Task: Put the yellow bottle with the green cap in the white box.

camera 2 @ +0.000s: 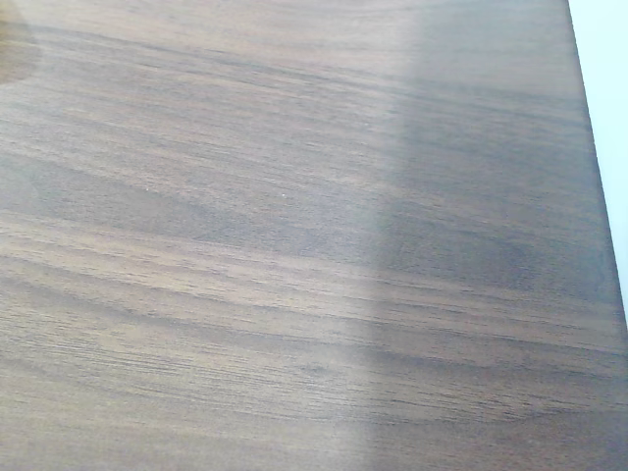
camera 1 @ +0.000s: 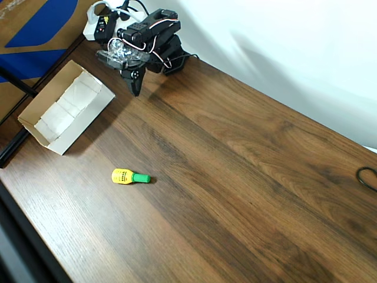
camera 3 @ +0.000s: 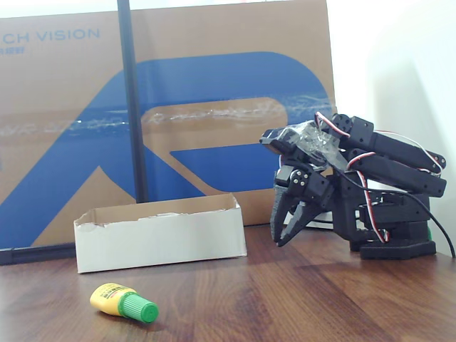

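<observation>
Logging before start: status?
Tool folded near arm base, nothing held. Bottle lying on table, apart from box. Path clear.

I see bare desk btwn end effector and yellow bottle. White box sits left in overhead view, well apart from bottle, open top unobstructed.
</observation>
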### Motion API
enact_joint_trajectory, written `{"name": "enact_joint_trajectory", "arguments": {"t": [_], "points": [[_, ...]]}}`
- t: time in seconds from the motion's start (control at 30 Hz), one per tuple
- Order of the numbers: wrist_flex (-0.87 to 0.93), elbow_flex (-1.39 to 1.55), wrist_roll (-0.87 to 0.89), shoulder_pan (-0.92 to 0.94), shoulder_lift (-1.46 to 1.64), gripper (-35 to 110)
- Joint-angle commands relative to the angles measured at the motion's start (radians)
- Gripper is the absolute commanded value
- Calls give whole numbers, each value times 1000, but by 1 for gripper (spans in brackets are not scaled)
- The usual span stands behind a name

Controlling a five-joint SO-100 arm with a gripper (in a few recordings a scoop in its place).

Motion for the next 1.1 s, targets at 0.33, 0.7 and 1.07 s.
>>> {"name": "enact_joint_trajectory", "arguments": {"t": [0.33, 0.7, 1.07], "points": [[126, -25, 89, 26, 26, 0], [89, -158, 135, 35, -97, 0], [67, -371, 107, 15, -275, 0]]}}
